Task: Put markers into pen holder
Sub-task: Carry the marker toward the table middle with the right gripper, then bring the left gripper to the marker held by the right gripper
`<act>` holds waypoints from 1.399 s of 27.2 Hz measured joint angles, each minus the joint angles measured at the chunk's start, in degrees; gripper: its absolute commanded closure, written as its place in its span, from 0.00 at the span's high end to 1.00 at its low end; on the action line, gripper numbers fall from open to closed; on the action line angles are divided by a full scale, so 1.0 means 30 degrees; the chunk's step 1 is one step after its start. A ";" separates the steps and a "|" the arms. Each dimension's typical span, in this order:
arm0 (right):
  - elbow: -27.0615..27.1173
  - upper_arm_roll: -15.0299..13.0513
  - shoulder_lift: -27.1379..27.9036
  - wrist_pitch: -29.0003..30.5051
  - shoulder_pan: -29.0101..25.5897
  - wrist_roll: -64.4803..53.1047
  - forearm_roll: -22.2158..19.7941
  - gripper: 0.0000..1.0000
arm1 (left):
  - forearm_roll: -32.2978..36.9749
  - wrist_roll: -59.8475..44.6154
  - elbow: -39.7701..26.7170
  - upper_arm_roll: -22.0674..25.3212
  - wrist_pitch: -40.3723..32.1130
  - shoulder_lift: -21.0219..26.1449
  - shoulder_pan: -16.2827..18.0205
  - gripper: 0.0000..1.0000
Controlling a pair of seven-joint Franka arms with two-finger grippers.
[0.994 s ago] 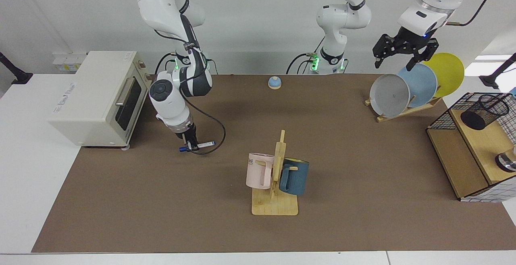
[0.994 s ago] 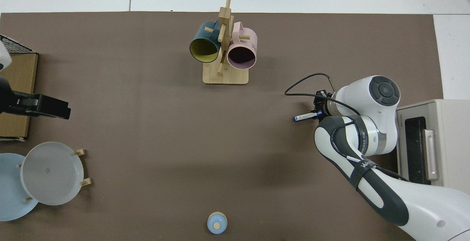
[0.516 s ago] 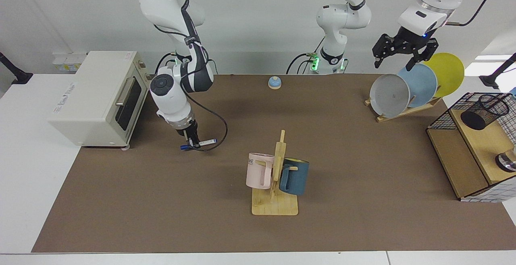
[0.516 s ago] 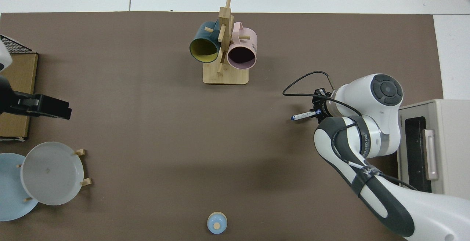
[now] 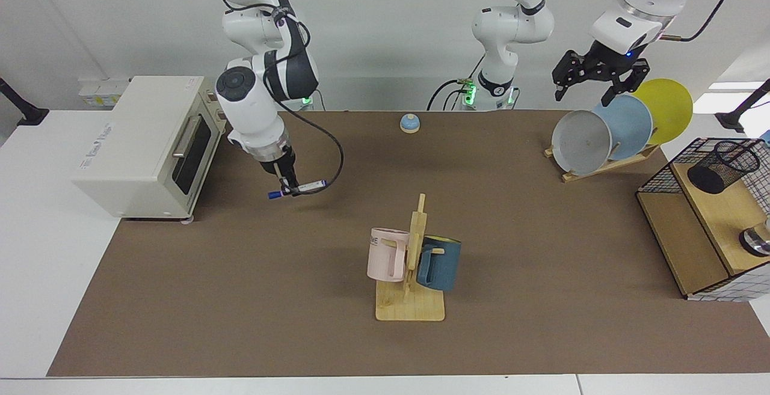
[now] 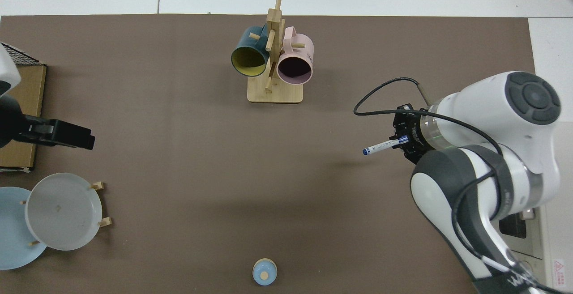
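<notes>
My right gripper (image 5: 287, 186) is shut on the marker (image 5: 307, 187), a slim white barrel with blue ends held roughly level above the brown mat, in front of the toaster oven. From above, the marker (image 6: 379, 147) sticks out of the right gripper (image 6: 402, 141) toward the mat's middle. The pen holder (image 5: 722, 165), a small black mesh cup, leans on the wooden shelf at the far side of the facing view, out of the top view. My left gripper (image 5: 588, 89) hangs open over the plate rack, holding nothing, also seen from above as the dark left gripper (image 6: 62, 134).
A cream toaster oven (image 5: 144, 142) stands just beside the right arm. A wooden mug rack (image 5: 411, 305) with pink and dark blue mugs stands mid-mat. Three plates lean in a rack (image 5: 619, 127). A wire-grid basket frame (image 5: 656, 175) surrounds the shelf. A small blue bell (image 5: 409, 122) sits at the back.
My right arm has risen, lifting the marker off the mat and higher above it. The left gripper has shifted only slightly above the plates.
</notes>
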 measured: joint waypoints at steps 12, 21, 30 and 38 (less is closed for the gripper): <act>0.1789 0.0289 -0.2325 -0.3105 0.1049 0.0353 0.0383 0.00 | -0.0480 0.1084 -0.0091 0.0006 0.0198 -0.0018 0.0000 0.98; 0.2670 0.0432 -0.2603 -0.2965 0.3875 0.5258 0.0692 0.00 | -0.0541 0.4042 -0.0254 -0.0027 0.1724 -0.0021 -0.0002 0.98; 0.2684 0.0477 -0.2535 -0.1802 0.5503 0.8670 0.0890 0.00 | -0.1165 0.6770 -0.1295 -0.0488 0.2413 -0.0457 -0.0606 0.97; 0.2680 0.0460 -0.1797 -0.1185 0.5655 0.9509 0.0918 0.00 | -0.1905 1.0123 -0.2825 -0.0595 0.3642 -0.1519 -0.2157 0.92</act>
